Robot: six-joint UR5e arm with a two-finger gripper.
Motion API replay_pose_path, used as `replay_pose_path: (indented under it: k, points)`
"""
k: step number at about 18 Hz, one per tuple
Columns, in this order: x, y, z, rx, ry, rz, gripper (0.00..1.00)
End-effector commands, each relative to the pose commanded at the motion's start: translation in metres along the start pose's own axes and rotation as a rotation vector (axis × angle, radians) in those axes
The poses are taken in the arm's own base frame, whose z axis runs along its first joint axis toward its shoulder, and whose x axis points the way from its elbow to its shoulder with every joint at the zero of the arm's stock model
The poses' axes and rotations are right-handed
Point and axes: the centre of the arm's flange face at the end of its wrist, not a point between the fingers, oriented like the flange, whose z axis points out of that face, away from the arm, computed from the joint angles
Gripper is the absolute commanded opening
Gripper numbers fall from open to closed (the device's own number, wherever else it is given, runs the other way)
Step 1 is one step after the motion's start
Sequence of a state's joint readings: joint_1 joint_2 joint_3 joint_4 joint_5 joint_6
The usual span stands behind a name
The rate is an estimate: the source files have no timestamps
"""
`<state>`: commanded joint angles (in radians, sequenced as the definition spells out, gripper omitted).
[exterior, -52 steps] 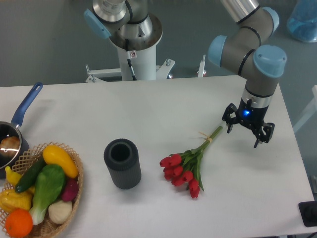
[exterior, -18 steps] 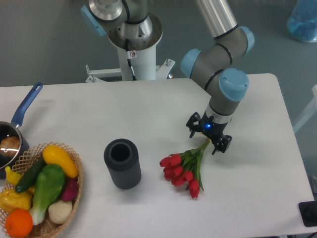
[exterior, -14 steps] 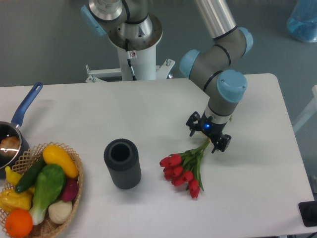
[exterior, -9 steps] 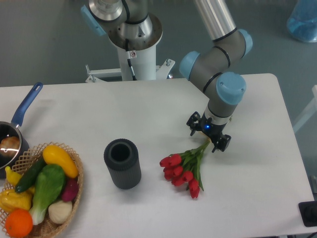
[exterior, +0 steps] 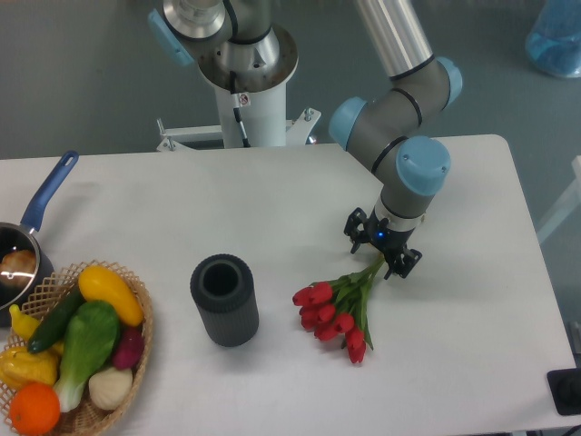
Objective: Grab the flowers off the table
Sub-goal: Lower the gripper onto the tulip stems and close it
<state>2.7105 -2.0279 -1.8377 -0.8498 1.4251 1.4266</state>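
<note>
Flowers: the flowers [exterior: 341,309] lie flat on the table [exterior: 272,209], right of centre, red heads toward the near edge, stem ends pointing up and to the right
Long axis: runs on a diagonal, from the heads at lower left up to the stem ends at upper right, where they pass under the gripper
Gripper: your gripper [exterior: 382,250] sits directly over the stem ends, fingers pointing down, one on each side of the stems
Finger spread: a moderate gap, jaws apart and not pinching; whether the tips touch the tabletop you cannot tell from this view
Line of the jaws: the two fingers look set across the stems rather than along them, so a squeeze should catch the bundle crosswise – a judgement, the view is steep
Heads from gripper: down and to the left, well clear of the fingers
Nearby: the dark cylinder [exterior: 224,299] stands upright to the left of the heads, apart from them; the basket of vegetables [exterior: 73,354] and the pan [exterior: 27,243] are far left, out of your way
Next move, as judged: close on the stems where you are, then lift
</note>
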Motion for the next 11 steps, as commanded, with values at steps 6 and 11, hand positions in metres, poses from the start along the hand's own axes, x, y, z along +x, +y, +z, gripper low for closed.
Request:
replay_pose_path:
  k: [6, 11]
  points:
    - [-0.0037, -0.0002, -0.0039, 0.002, -0.011, -0.006, 0.30]
    - [-0.0054, -0.0017, -0.0062, 0.002, -0.017, -0.005, 0.16]
